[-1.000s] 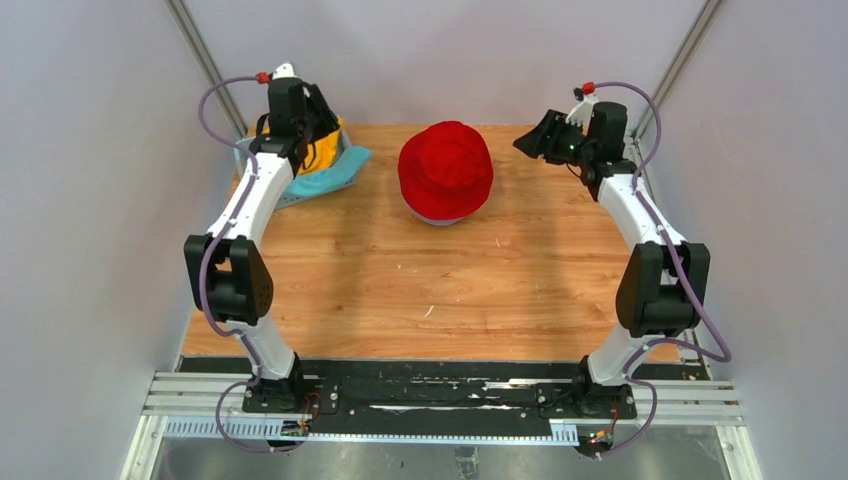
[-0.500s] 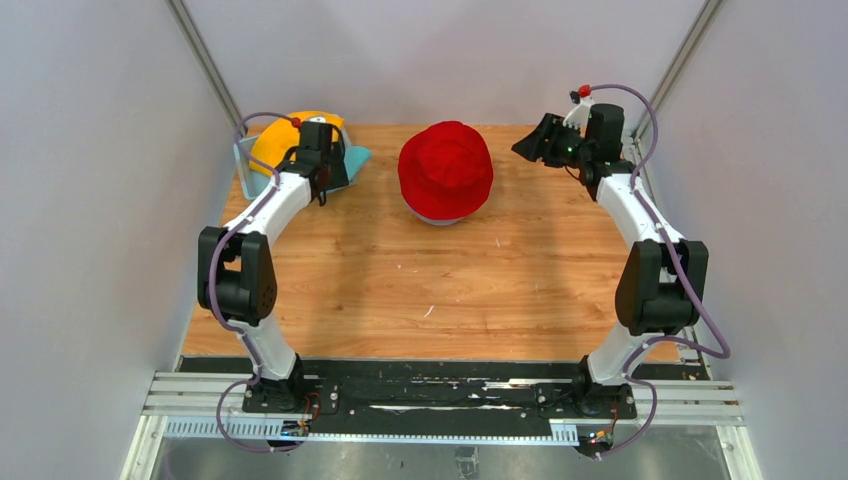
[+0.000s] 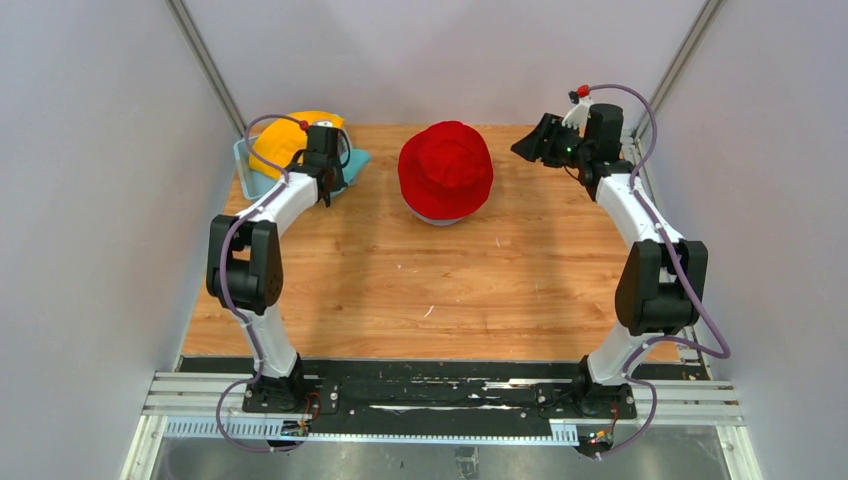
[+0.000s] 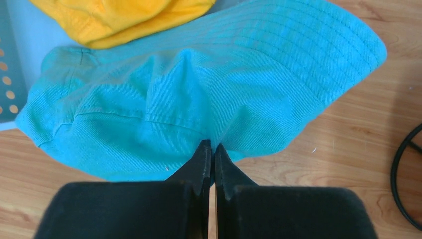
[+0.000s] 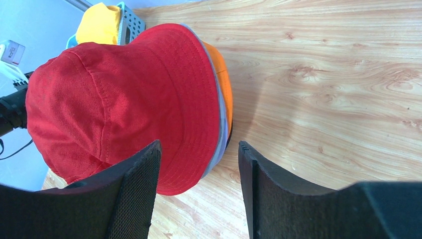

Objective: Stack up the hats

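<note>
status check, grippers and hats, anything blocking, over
Left gripper shut, pinching the teal hat by the basket. Right gripper open, beside the stack, red hat on top. Yellow hat rests against the teal one, might drag along.

bare wood runs across the table [image 3: 420, 290] from its near edge to mid-depth. at the middle of the far edge the red hat [image 3: 446, 168] pile blocks; basket [image 5: 130, 25], yellow hat [image 3: 282, 140] and teal hat [image 4: 209, 89] fill the far left corner.

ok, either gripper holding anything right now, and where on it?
Left gripper pinches the teal hat at a fold on its near edge. Right gripper open, holding nothing.
</note>
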Controlling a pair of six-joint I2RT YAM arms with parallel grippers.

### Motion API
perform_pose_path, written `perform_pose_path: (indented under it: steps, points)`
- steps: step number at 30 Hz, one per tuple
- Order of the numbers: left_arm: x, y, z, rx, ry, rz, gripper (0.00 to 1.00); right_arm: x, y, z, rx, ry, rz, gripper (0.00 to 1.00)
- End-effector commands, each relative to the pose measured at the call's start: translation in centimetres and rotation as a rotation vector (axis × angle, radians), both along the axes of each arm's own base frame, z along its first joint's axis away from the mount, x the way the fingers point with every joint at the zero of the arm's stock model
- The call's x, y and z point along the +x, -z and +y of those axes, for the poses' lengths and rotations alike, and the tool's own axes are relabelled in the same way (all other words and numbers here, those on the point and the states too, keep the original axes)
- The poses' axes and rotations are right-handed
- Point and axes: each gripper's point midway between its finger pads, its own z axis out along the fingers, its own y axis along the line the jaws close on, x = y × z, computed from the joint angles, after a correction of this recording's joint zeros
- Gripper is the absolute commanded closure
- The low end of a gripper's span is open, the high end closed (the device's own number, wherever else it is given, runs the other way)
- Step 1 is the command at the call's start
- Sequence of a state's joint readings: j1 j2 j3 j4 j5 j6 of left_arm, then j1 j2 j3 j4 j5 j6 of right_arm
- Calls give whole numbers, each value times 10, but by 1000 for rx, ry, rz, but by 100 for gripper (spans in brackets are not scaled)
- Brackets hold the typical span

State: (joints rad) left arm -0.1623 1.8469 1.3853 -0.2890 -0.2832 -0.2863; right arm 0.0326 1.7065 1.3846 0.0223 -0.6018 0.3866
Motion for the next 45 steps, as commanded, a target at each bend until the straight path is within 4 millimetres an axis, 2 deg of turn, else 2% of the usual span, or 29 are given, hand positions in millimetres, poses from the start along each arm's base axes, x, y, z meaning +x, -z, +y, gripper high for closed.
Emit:
perform_pose_path:
  steps: [1,5,10,14,18,21,24,28,31,35,39,45]
  points:
    - [12,-50,-1,1,-6,-143,100,-3,-10,6,-11,-25,-28,43]
    - [10,-118,-4,-23,4,-265,100,-3,-15,8,-11,-29,-40,43]
    - [-2,-224,-17,-118,66,-469,100,-5,-27,12,-9,-42,-66,44]
    - [-19,-297,-42,-236,187,-596,100,-11,-46,21,8,-98,-134,44]
    - [-40,-349,-75,-364,358,-659,100,-23,-76,38,51,-207,-250,45]
    - [-53,-368,-96,-459,462,-670,100,-34,-100,54,111,-312,-334,46]
    - [-65,-379,-114,-568,541,-665,100,-44,-120,72,177,-423,-389,46]
    - [-76,-392,-131,-714,599,-668,100,-56,-136,102,237,-553,-440,46]
    - [-83,-400,-138,-804,613,-681,100,-67,-145,127,266,-640,-479,46]
    - [-88,-409,-146,-917,635,-667,100,-71,-150,152,304,-718,-500,46]
    - [-93,-416,-156,-1032,677,-651,100,-73,-157,167,367,-780,-514,45]
    - [-97,-423,-159,-1078,693,-651,100,-65,-155,182,450,-827,-504,45]
